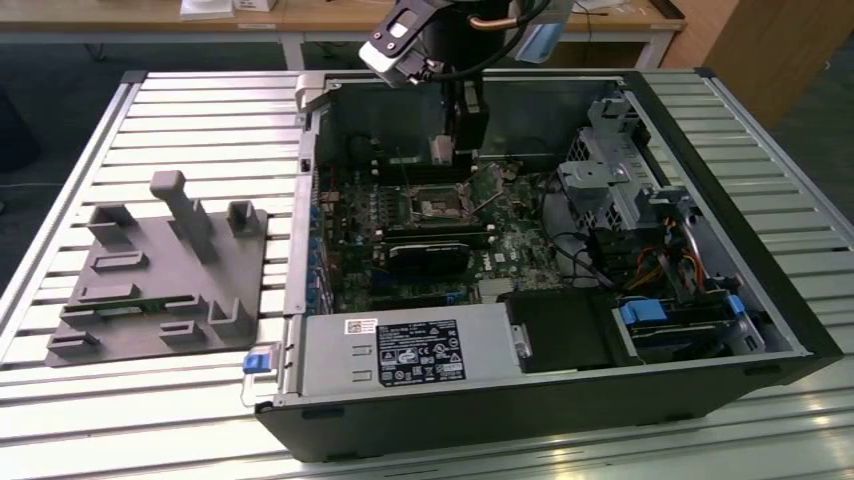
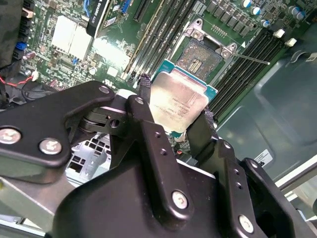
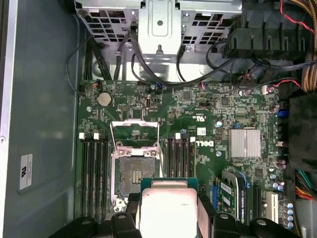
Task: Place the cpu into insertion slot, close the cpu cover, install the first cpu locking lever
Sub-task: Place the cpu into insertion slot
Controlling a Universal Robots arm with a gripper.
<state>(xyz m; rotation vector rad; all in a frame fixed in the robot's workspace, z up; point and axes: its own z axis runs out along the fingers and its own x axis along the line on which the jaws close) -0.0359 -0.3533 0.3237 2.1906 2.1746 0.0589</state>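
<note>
My gripper [image 2: 176, 101] is shut on the cpu [image 2: 179, 99], a flat square chip with a silver-tan face, pinched at two opposite edges by the black fingers [image 2: 143, 96]. In the first wrist view the cpu [image 3: 168, 206] hangs above the green board, just beside the insertion slot [image 3: 134, 171], not in it. The slot [image 2: 202, 55] is an open black square socket with a silver rim. The cpu cover [image 3: 134, 122], a thin silver frame, stands flipped up at the slot's far side. A thin locking lever [image 2: 252, 59] sticks out beside the socket. In the exterior view my gripper [image 1: 457, 150] hovers inside the case above the slot [image 1: 438, 207].
The open computer case [image 1: 787, 330] lies on a slatted table. A black card [image 1: 427, 250], a power supply [image 1: 400, 350], a drive cage [image 1: 621, 170] and cables surround the board. Memory slots [image 3: 94, 173] flank the socket. A grey fixture plate [image 1: 160, 270] sits at the exterior view's left.
</note>
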